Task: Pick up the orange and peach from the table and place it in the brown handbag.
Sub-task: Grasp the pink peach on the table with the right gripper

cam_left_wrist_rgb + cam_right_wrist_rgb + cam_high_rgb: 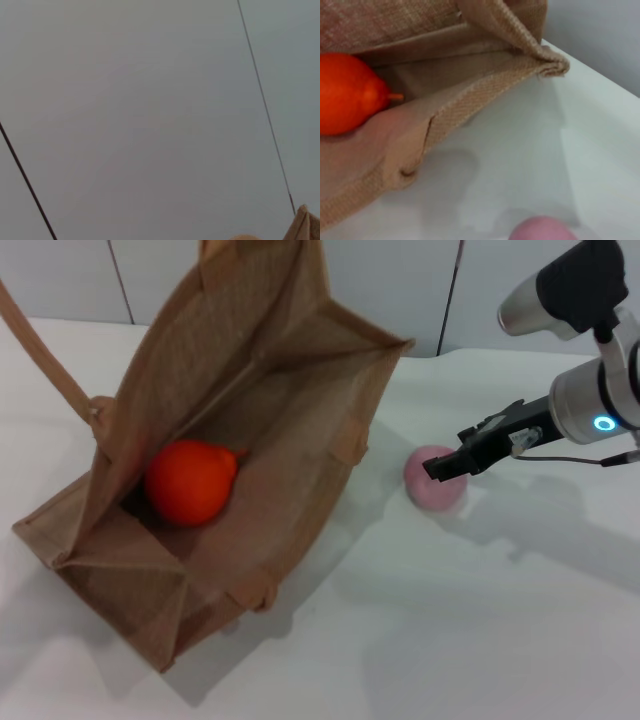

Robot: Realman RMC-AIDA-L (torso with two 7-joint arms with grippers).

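Note:
The brown handbag [290, 390] lies open on its side on the white table [450, 620], its mouth toward me. Inside it rests the orange [190, 481], with its stem nub pointing right; the right wrist view also shows the orange [347, 92] behind the handbag's rim [470, 100]. Right of the bag, the pale pink peach [433, 478] sits on the table. My right gripper [448, 452] is open, its black fingertips just over the peach's top right side. The peach [542, 229] sits close under the right wrist camera. My left gripper is out of view.
One bag handle [40, 360] runs up and out of the picture at the far left. A grey panelled wall [420, 280] stands behind the table. The left wrist view shows that wall and a corner of the bag [305, 225].

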